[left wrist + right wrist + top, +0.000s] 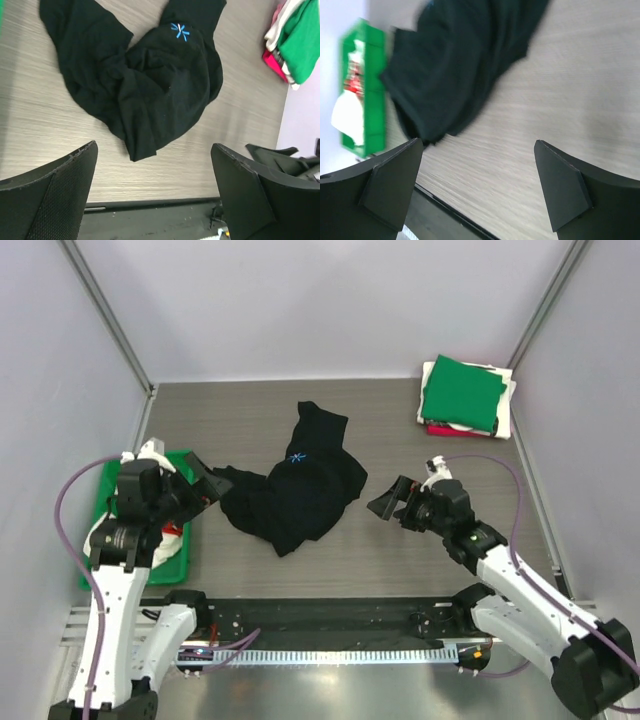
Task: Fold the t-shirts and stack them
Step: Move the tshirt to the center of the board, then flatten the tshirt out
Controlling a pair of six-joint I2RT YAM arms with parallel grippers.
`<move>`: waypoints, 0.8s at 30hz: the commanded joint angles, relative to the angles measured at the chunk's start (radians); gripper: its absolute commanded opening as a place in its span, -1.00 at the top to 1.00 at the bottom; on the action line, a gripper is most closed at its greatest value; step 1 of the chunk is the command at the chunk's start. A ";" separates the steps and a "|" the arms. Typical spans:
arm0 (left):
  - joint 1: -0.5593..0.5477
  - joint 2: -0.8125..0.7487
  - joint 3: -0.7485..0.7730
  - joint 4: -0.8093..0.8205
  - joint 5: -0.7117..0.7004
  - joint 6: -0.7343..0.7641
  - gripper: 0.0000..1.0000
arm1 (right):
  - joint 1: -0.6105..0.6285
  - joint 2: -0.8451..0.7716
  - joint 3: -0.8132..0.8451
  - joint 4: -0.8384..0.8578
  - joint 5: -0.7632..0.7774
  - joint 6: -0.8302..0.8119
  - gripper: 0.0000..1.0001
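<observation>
A large black t-shirt (296, 485) lies crumpled in the middle of the table, with a small blue mark near its collar. It also shows in the left wrist view (140, 80) and the right wrist view (455, 65). A folded stack of t-shirts (465, 395) with green on top, white and red below, sits at the back right. My left gripper (207, 483) is open and empty just left of the black shirt. My right gripper (390, 502) is open and empty just right of it. More white and red cloth (172, 536) lies in the green tray.
A green plastic tray (180, 462) stands at the left edge under my left arm; it also shows in the right wrist view (370, 90). A black rail (330, 615) runs along the table's near edge. Grey walls enclose the table.
</observation>
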 commanded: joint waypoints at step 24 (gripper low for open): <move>0.015 0.682 0.063 0.454 -0.061 0.015 -0.60 | -0.053 0.867 0.594 -0.057 0.012 -0.085 -0.99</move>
